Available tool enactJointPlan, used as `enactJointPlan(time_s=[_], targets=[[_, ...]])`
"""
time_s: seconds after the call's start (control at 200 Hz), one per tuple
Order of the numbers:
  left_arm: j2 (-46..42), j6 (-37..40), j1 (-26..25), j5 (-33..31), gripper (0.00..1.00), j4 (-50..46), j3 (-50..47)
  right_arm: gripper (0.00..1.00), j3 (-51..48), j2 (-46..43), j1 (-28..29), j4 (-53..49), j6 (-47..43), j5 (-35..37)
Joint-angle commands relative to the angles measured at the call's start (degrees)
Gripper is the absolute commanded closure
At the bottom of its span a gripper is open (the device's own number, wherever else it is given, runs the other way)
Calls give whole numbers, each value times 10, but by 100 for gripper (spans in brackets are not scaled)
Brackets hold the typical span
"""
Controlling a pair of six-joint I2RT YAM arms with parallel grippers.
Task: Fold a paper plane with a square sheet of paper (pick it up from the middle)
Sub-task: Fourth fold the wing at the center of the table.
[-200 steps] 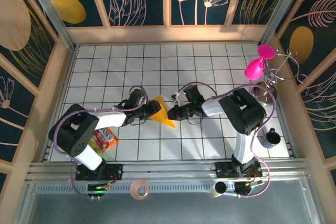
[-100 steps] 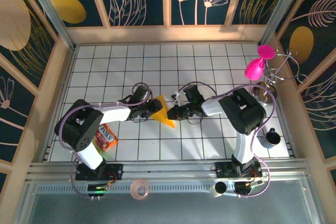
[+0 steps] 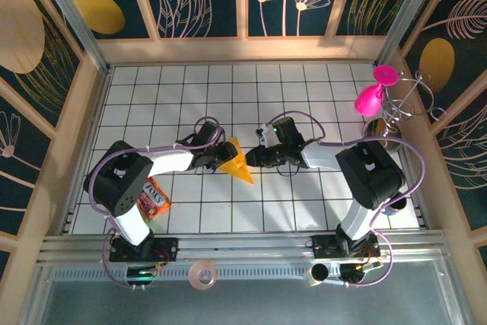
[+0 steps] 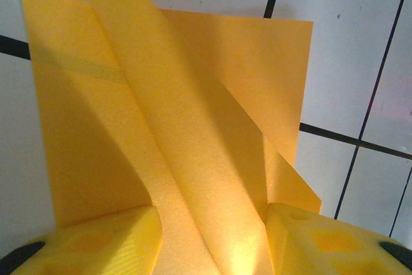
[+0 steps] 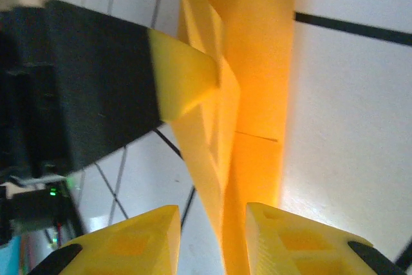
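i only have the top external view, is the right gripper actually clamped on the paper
observer: no. in the right wrist view the paper passes between the fingers of the right gripper, with a gap beside one finger.
operator: and the left one
observer: left wrist view: a raised flap of the paper fills the gap of the left gripper. pinched or not, i cannot tell.
operator: are the two close
observer: yes, a left finger meets the paper just ahead of the right fingers.

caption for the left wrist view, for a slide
left gripper part open around a raised fold of the orange-yellow sheet of paper on the white tiled table
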Motion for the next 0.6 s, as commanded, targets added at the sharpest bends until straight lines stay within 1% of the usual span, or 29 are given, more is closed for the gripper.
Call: enactJointPlan(time_s=[0.0, 0.175, 0.596], targets=[[63, 7, 5, -67, 49, -120, -38, 68, 13, 4, 21, -41, -31, 43], [77, 6, 5, -77, 47, -136, -38, 69, 24, 21, 37, -49, -42, 62], [93, 4, 4, -78, 45, -143, -35, 74, 26, 50, 41, -38, -62, 43]])
